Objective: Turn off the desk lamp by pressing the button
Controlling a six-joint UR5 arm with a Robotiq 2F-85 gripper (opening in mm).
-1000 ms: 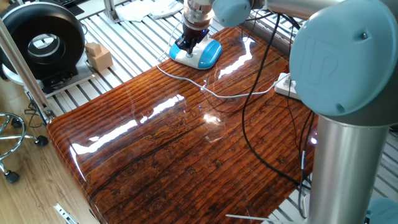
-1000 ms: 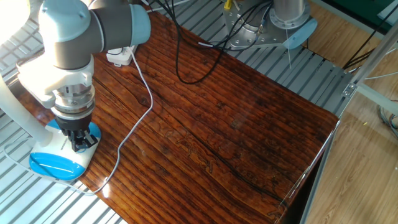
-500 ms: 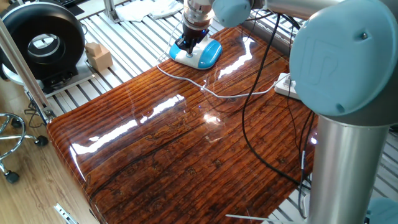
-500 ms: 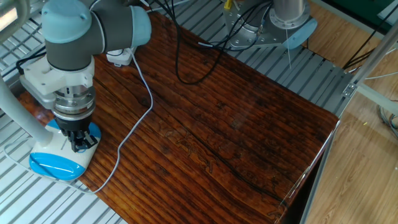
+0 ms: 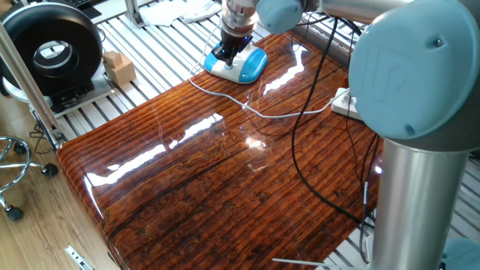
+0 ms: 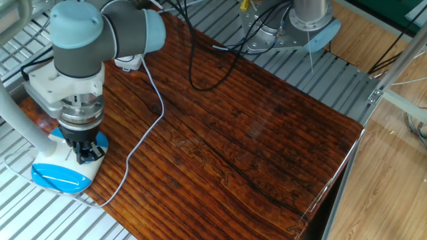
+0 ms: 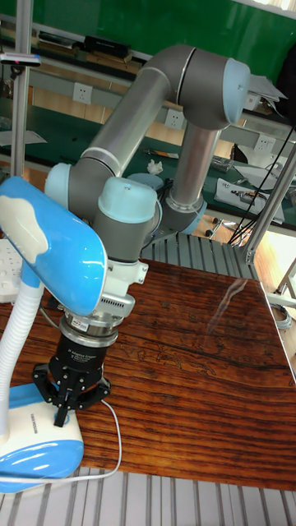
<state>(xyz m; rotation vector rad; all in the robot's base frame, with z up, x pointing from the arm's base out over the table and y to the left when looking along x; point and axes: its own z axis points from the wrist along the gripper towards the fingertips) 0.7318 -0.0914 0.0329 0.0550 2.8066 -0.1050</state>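
The end effector (image 7: 67, 408) is seen pointing straight down over the base of the desk lamp (image 7: 41, 448), at the lower left of the tall fixed view, its tip at or just above the base's near end. Its fingers are together, as can be told from that view. In the other fixed view the end effector (image 6: 85, 153) is found at the left edge, above the lamp (image 6: 60, 175), whose white base with blue sides is shown at the corner of the bench (image 6: 253, 133). In one fixed view the same pair is placed at the top centre: end effector (image 5: 227, 54) over lamp (image 5: 244, 66). A thin white cord (image 6: 147, 130) is trailed from the lamp across the glossy wood towards a white power strip (image 5: 345, 103) at the right.
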